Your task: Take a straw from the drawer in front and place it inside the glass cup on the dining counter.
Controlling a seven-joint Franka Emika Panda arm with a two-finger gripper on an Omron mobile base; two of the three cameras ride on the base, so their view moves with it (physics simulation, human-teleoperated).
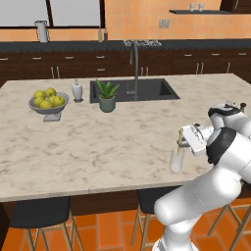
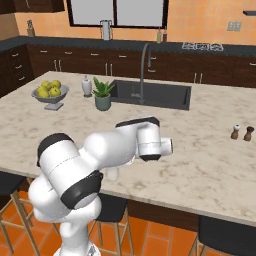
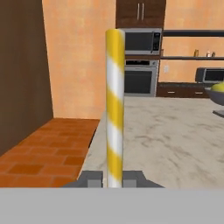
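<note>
My gripper is shut on the straw, a thin pale stick held upright. In the hand view the straw shows yellow and white stripes and rises between the two fingertips. Directly under it stands the glass cup, near the front edge of the dining counter. The straw's lower end is at the cup's mouth; whether it is inside I cannot tell. From the right base view my arm covers most of the glass cup. The drawer is out of view.
A bowl of lemons, a white dispenser bottle and a potted plant stand at the counter's far left. To the right of them are the dark sink and the faucet. Two small shakers stand at the right. Stools sit under the front edge.
</note>
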